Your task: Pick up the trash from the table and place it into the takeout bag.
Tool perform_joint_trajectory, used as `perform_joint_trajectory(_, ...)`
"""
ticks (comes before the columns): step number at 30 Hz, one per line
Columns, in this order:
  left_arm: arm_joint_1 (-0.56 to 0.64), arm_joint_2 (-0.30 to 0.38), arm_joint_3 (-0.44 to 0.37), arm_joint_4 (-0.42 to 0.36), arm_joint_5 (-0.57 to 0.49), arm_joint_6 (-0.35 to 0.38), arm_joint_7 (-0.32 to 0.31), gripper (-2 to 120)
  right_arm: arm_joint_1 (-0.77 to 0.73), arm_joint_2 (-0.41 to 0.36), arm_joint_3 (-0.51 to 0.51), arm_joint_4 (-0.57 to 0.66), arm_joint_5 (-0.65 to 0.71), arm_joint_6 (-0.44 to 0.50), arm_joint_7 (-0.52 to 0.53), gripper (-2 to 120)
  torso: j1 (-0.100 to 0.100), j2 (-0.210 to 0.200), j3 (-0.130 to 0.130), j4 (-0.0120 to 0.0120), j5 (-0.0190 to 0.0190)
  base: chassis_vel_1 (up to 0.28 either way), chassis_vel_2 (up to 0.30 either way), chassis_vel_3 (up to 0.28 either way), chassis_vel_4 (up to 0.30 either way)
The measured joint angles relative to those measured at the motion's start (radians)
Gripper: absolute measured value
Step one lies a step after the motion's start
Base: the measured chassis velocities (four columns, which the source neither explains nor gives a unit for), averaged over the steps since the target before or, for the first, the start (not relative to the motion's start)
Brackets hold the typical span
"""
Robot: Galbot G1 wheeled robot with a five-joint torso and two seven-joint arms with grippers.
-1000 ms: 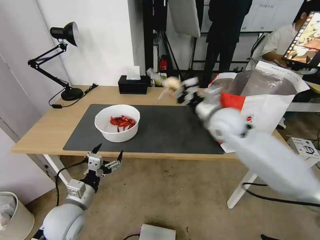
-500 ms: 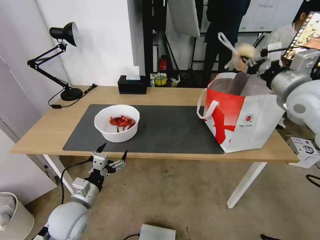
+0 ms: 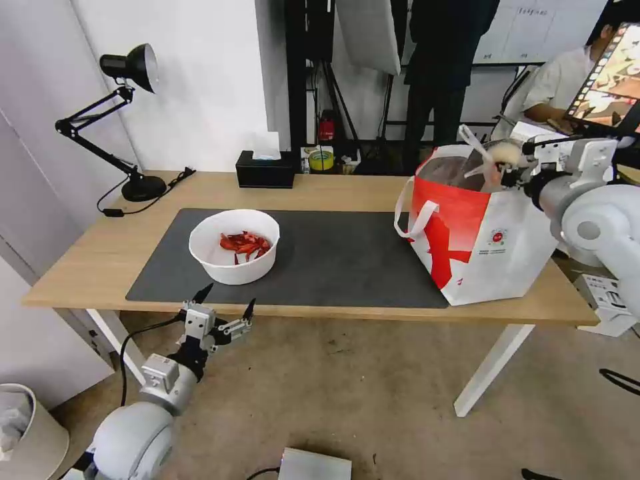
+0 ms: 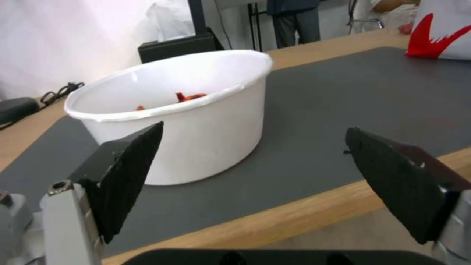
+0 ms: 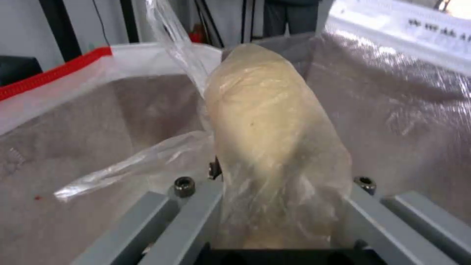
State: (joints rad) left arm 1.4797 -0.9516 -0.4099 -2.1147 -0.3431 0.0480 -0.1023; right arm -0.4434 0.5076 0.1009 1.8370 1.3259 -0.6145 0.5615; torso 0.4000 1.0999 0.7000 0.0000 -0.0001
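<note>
Long light-wood table [image 3: 93,260] on white legs, against a white wall; a dark grey mat [image 3: 333,260] covers its middle up to the front edge. Back left corner: black desk lamp [image 3: 127,73]. Back edge, centre: black tissue box [image 3: 265,170]. Concrete-coloured floor below; behind the table, dark stands and people in the room.

White bowl [image 3: 234,245] with red scraps sits on the mat's left part, near the front edge.

Takeout bag [image 3: 493,233] stands upright at the table's right end, mouth open, foil lining showing.

Right gripper [image 3: 510,167] is at the bag's mouth, fingers clamped on the small clear bag with the beige lump [image 5: 267,121], which hangs above the foil interior.

Left gripper [image 3: 223,308] hovers just in front of the front edge, before the bowl, fingers spread wide, holding nothing.
</note>
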Motion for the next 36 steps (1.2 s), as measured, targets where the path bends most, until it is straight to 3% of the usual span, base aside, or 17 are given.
perform_joint_trajectory(3,-0.004,0.001,0.006,0.0,-0.001,0.0,0.0,100,0.015,-0.009,0.0,0.013,0.086,-0.019,0.061,16,0.0,0.0,0.0,0.0,0.0001,0.0,0.0,0.0,0.0)
perform_joint_trajectory(6,-0.005,0.0,0.012,0.003,-0.001,0.0,0.0,100,0.04,-0.02,0.0,0.017,0.148,-0.027,0.117,32,0.0,0.0,0.0,0.0001,0.0,0.0,0.0,0.0,0.0)
perform_joint_trajectory(10,-0.005,-0.001,0.014,0.001,-0.001,0.0,0.0,100,0.045,-0.028,-0.002,0.019,0.15,-0.032,0.127,41,0.0,0.0,0.0,0.0,0.0,0.0,0.0,0.0,0.0)
perform_joint_trajectory(14,-0.005,0.0,0.014,-0.004,-0.001,0.002,0.0,100,0.045,-0.044,-0.003,0.028,0.152,-0.042,0.132,64,0.0,0.0,0.0,0.0,0.0,0.0,0.0,0.0,0.0)
perform_joint_trajectory(23,0.003,-0.007,0.014,-0.013,0.002,0.004,0.0,100,0.039,-0.049,-0.003,0.031,0.142,-0.026,0.12,92,0.0,0.0,0.0,-0.0001,0.0001,0.0,0.0,0.0,0.0)
perform_joint_trajectory(27,0.011,-0.007,0.003,-0.021,0.002,0.004,0.0,100,0.026,-0.049,-0.003,0.052,0.108,0.084,0.034,99,0.0,0.0,0.0,0.0,0.0001,0.0,0.0,0.0,0.0)
perform_joint_trajectory(30,0.018,-0.006,-0.006,-0.029,0.002,0.004,0.0,100,-0.001,-0.042,-0.003,0.089,0.07,0.273,-0.098,100,0.0,0.0,0.0,0.0,0.0,0.0,0.0,0.0,0.0)
perform_joint_trajectory(31,0.018,-0.006,-0.006,-0.029,0.002,0.004,0.0,100,-0.001,-0.042,-0.003,0.089,0.07,0.273,-0.098,100,0.0,0.0,0.0,0.0,0.0,0.0,0.0,0.0,0.0)
perform_joint_trajectory(34,0.022,-0.005,-0.016,-0.036,0.003,0.004,0.0,100,-0.061,-0.043,-0.005,0.148,0.015,0.417,-0.282,100,0.0,0.0,0.0,0.0002,-0.0001,0.0,0.0,0.0,0.0)
perform_joint_trajectory(36,0.024,-0.005,-0.02,-0.038,0.003,0.005,0.0,100,-0.089,-0.046,-0.004,0.171,-0.001,0.447,-0.324,100,0.0,0.0,0.0,0.0001,-0.0002,0.0,0.0,0.0,0.0)
